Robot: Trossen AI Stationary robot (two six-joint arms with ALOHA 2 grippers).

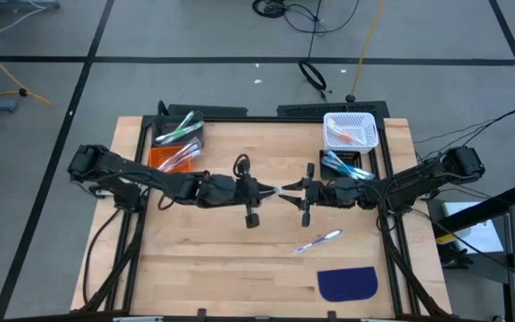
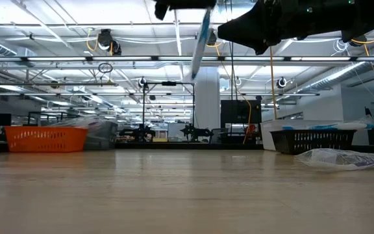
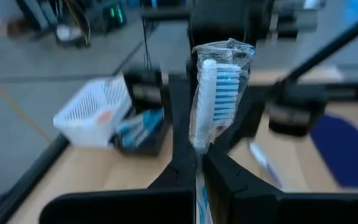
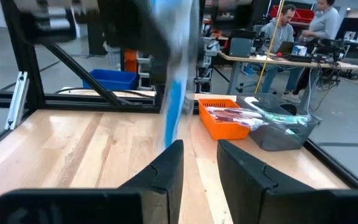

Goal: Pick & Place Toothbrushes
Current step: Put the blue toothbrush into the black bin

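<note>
While my left gripper pinches a wrapped toothbrush mid-table, I see my right gripper facing it, fingers apart.

Wooden counter, pale planks, black frame along edges; orange bin and grey bin at far left corner, touching, wrapped brushes inside both; white basket at far right corner, orange-accented brush inside; black basket just beside it, nearer centre, blue brushes inside; one wrapped toothbrush lying loose, right of centre; dark blue half-round mat near front right edge, apart from loose toothbrush.
</note>
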